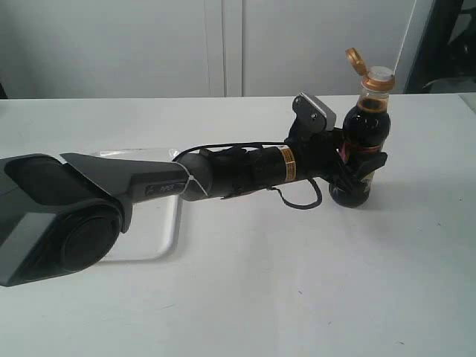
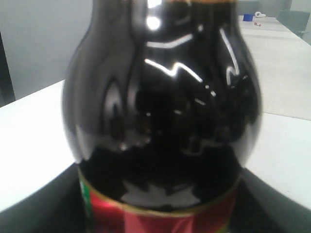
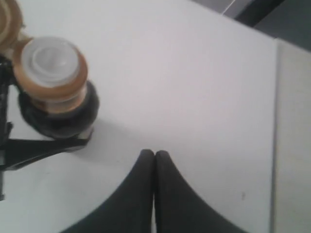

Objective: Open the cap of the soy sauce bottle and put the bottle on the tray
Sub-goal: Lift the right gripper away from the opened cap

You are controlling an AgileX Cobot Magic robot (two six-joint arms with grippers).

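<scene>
The bottle [image 1: 370, 123], cap [image 1: 357, 61] flipped open, is gripped upright at its label by the left gripper [image 1: 363, 162] on the right, well apart from the tray [image 1: 167, 242] at the left. The right gripper [image 3: 154, 160] is closed on nothing. Sauce could be spilled if the bottle is tilted in transit.

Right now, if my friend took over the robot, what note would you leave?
Left gripper: shut on the bottle, which is upright, right of the tray in the exterior view.
Right gripper: shut, empty, above the table near the bottle.
Done: cap flipped open.
To do: set the bottle on the tray.
</scene>
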